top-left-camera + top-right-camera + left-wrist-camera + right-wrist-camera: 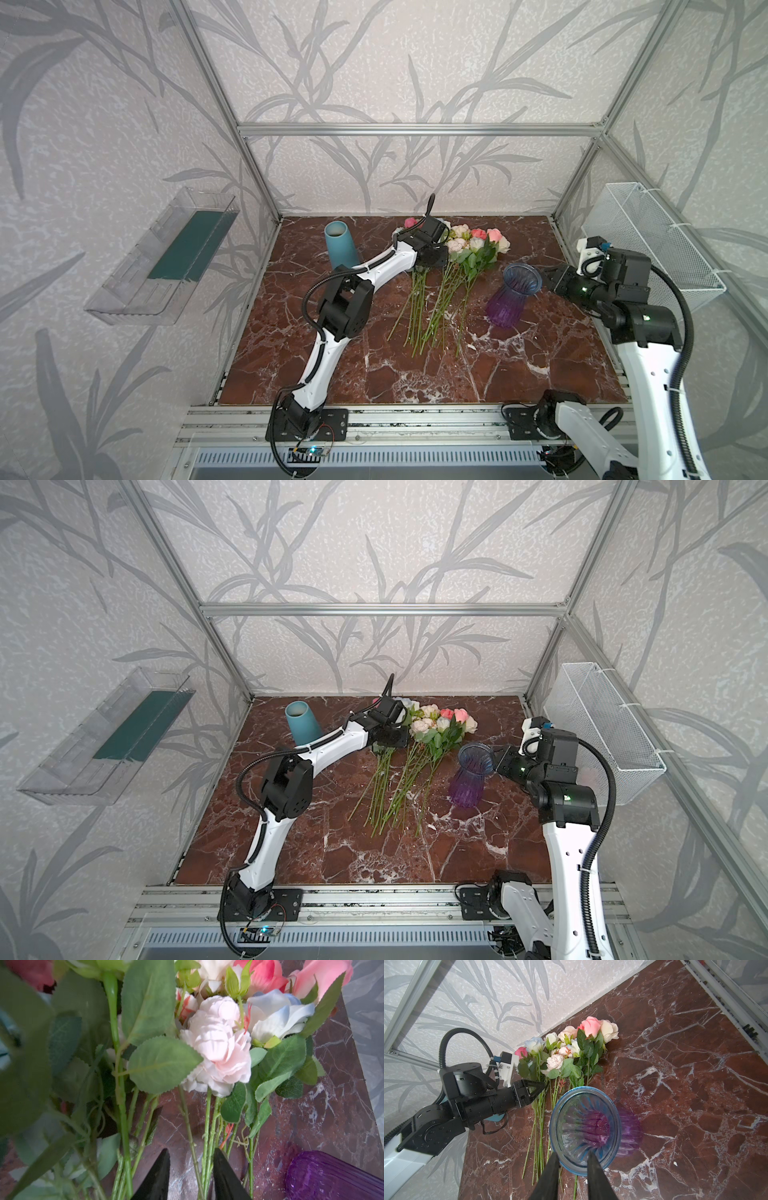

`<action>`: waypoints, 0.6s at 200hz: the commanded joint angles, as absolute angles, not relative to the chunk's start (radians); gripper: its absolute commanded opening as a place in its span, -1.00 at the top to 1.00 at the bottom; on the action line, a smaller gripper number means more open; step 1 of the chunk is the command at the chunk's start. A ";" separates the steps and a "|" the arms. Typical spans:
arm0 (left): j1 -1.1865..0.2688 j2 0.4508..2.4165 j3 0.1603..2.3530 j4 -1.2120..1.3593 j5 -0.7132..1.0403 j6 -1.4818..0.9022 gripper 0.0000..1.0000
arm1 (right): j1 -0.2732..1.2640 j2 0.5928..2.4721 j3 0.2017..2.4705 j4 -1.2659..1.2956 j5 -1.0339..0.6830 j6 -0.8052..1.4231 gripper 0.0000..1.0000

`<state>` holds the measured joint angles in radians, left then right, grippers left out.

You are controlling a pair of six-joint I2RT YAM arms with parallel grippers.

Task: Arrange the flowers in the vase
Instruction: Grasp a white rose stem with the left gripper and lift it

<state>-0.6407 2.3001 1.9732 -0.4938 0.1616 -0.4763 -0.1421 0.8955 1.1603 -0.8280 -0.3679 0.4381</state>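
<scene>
Flowers (461,266) lying flat on tabletop (374,374) centre, leftmost blooms (410,222) partly hidden behind left arm (386,266), left fingers (158,1178) parted astride stems (205,1126), right fingers (550,1178) opening beside vase (509,303) rim (584,1088) right of centre.

The marble table (415,374) bears flowers (473,245), purple vase (508,305) and teal vase (340,249).

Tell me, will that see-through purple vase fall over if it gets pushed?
Probably tippy: the see-through purple ribbed vase with a blue flared rim is tall with a narrow waist. It looks hard and smooth, so maybe slippery and breakable. The right claw beside its rim isn't steadying it.
</scene>
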 commanded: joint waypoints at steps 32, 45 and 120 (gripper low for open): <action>-0.645 2.421 2.085 -0.545 0.176 -0.484 0.33 | -0.136 0.870 1.135 -0.806 -0.379 0.440 0.48; -0.644 2.427 2.083 -0.547 0.164 -0.491 0.41 | -0.136 0.868 1.136 -0.806 -0.379 0.440 0.48; -0.644 2.310 1.980 -0.479 0.171 -0.486 1.00 | -0.135 0.856 1.129 -0.806 -0.379 0.446 0.48</action>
